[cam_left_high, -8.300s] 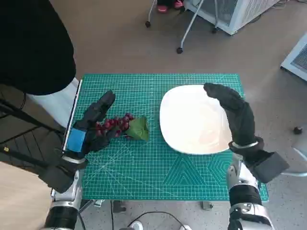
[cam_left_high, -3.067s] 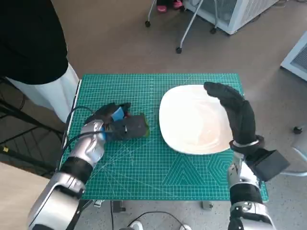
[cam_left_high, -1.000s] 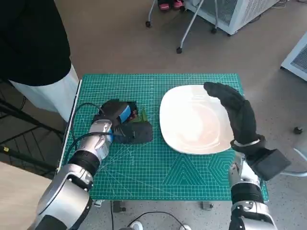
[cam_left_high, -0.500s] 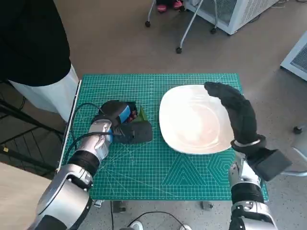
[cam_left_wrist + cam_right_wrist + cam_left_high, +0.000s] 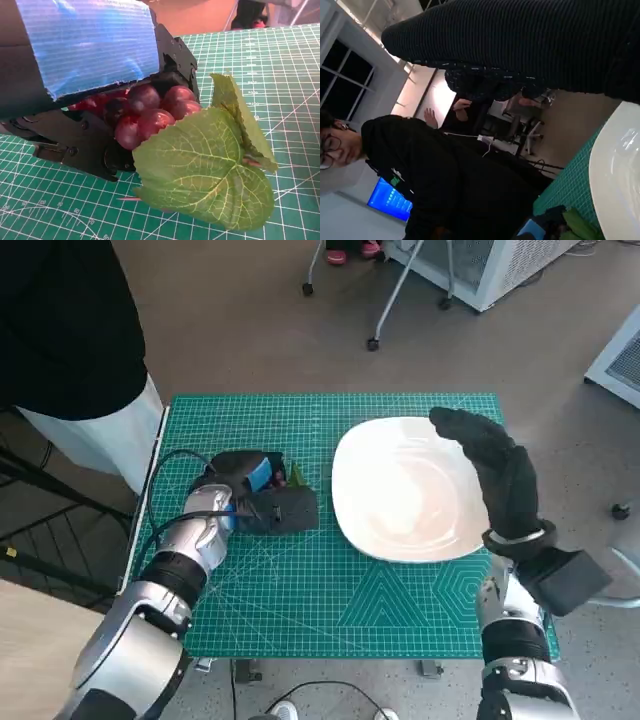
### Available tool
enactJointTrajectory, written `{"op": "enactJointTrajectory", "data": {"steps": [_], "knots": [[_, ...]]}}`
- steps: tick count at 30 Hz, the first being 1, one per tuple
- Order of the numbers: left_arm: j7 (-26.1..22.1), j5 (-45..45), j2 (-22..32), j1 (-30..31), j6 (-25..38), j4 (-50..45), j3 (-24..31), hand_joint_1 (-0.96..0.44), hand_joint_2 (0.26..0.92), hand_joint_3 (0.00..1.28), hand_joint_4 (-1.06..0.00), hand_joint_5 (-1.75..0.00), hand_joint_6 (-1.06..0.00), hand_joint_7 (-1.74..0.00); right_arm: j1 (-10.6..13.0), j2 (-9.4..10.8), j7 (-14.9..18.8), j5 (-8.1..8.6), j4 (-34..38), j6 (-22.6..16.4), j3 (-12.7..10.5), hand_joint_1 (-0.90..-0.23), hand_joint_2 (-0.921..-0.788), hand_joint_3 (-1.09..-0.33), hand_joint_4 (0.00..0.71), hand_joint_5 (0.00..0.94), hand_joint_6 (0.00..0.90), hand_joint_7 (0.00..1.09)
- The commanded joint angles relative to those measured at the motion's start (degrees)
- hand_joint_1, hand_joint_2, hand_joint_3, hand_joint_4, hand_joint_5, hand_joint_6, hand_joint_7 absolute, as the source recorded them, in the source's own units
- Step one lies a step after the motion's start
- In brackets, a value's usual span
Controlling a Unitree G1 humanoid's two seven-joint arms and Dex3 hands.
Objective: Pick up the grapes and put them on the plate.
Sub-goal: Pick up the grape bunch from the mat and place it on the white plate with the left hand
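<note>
Green cutting mat (image 5: 330,590) covers the small surface; on it the left hand (image 5: 255,502) lies low, fingers (image 5: 85,145) curled round the grapes (image 5: 150,112), so the grasp looks made while the lift, carry and release are left; the bunch sits on the mat just beside the empty white plate (image 5: 400,490); dark red, glossy fruit with a broad veined leaf (image 5: 205,172); the right hand (image 5: 495,475) hovers over the plate's far edge, holding nothing, fingers loosely extended.

At lower left of the head view our silver forearm carries a looping black cable; our left hand (image 5: 250,495) wears blue tape, our right hand (image 5: 497,475) a black knitted glove.
</note>
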Motion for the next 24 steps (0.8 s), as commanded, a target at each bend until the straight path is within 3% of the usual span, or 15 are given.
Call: {"op": "enactJointTrajectory", "data": {"steps": [1, 13, 24], "knots": [[-2.21, -0.07, 2.8, 2.17, 2.09, -8.15, 1.08, 0.0, 0.921, 0.16, -0.55, -1.31, -0.56, -1.25, 0.19, -0.16, 0.73, 0.46, 0.86, 0.62, -0.32, -0.52, -0.921, -0.547, 0.255, 0.001, 0.229, 0.0], [-6.98, 1.34, 7.71, 8.53, 10.46, -32.13, 4.46, 0.0, 0.921, 0.13, -0.58, -1.26, -0.57, -1.25, -0.23, 0.02, 0.67, 0.72, 1.48, 0.34, -0.61, -0.512, -0.921, -0.554, 0.258, 0.001, 0.231, 0.0], [-8.32, 2.19, 10.57, 12.89, 12.74, -46.85, 7.32, 0.0, 0.921, 0.16, -0.55, -1.29, -0.55, -1.27, -0.69, 0.25, 0.79, 0.83, 1.87, 0.56, -0.64, -0.51, -0.921, -0.55, 0.257, 0.001, 0.232, 0.0]]}}
